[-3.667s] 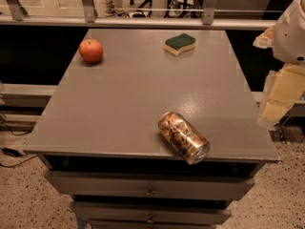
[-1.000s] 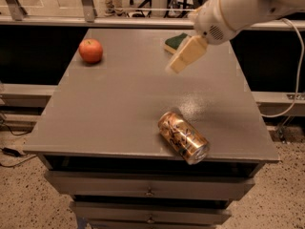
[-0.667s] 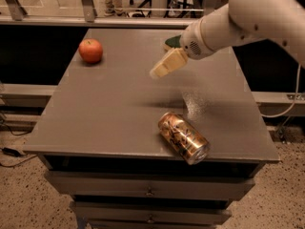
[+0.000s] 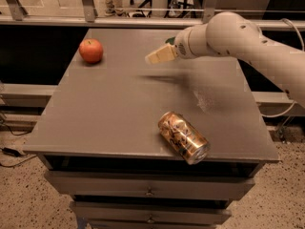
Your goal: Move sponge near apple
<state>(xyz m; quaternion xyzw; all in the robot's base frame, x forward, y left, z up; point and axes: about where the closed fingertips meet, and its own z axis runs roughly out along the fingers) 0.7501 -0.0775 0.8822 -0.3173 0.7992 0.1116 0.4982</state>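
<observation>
Count: one apple (image 4: 91,50), one sponge (image 4: 169,40), one drink can (image 4: 184,137), one gripper (image 4: 159,57) on one white arm (image 4: 238,35), one table (image 4: 109,109).
Drawers: two fronts under the tabletop, upper (image 4: 95,185) and lower (image 4: 109,213), each with a small centre knob.
Writing: none readable. Gold-brown ornate print on the can, brand not legible.
Apple: red-orange, stem dimple up, far-left corner of the grey tabletop.
Sponge: far edge of the table, right of centre. Almost wholly hidden behind the wrist, only a sliver of dark green showing. Well apart from the apple.
Gripper: pale tan, raised above the tabletop just left of the sponge and pointing left toward the apple, a blurred shadow (image 4: 162,78) on the surface below it.
Grip state: not discernible from this view.
Held item: nothing seen in the gripper.
Arm: entering from the right, thick rounded wrist over the far-right part of the table.
Can: lying on its side near the front edge, right of centre, silver end toward the front-right — well apart from both apple and sponge.
Behind the table: metal railing (image 4: 86,4).
Floor: speckled, a dark cable (image 4: 9,152) at the left.
</observation>
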